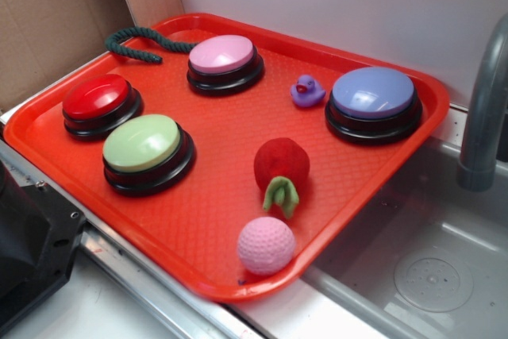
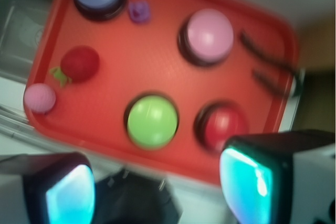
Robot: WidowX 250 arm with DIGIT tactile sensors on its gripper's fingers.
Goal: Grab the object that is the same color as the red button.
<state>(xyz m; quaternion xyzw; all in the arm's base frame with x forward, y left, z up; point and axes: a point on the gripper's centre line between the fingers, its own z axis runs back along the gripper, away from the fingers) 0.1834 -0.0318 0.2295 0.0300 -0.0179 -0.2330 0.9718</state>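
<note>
One red plush ball (image 1: 281, 161) on tray (image 1: 214, 220)

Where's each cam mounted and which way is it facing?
Exterior: raised off the tray's near corner, angled down across it toward the back wall; no gripper visible.
Wrist: on the arm, high beyond the tray's edge, looking down; blurred gripper fingers frame the bottom, open.
Shared: red button, plush ball, the other three buttons.

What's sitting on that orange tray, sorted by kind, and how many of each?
Buttons: 4 (red, green, pink, lavender)
Balls: 2 (fuzzy red, pink dimpled)
Toy duck: 1
Rope: 1
Total: 8
</note>
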